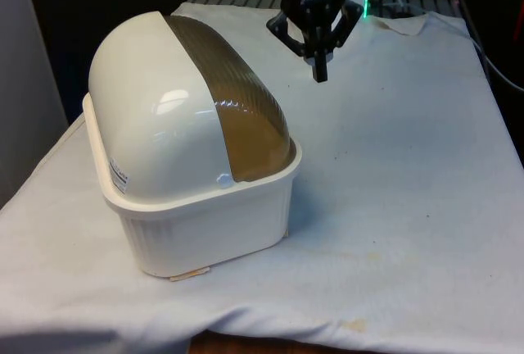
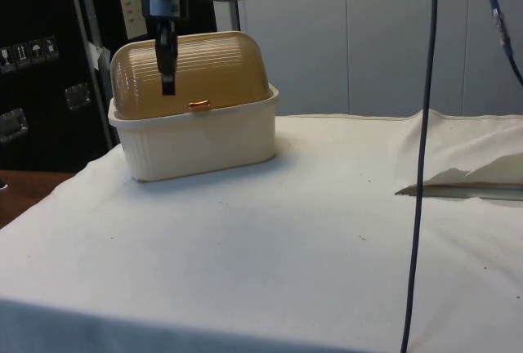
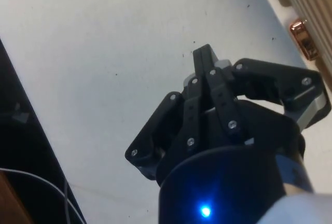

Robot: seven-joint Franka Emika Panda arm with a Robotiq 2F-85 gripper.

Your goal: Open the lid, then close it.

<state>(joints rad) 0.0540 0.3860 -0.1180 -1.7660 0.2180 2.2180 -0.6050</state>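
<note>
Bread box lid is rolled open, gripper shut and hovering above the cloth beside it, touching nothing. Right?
Not quite: the lid is closed. In the side view it comes down to the bread box rim, with the copper handle at the rim. The rest holds: the gripper is shut, hanging above the cloth beside the box, touching nothing.

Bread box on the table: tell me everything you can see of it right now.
The cream plastic bread box has a ribbed rectangular base and domed cream end walls. Its translucent brown ribbed roll-top lid is shut, down to the rim, with a small copper-coloured handle at its lower edge. It stands upright on the white cloth. The black gripper hangs shut beside the lid, touching nothing.
</note>
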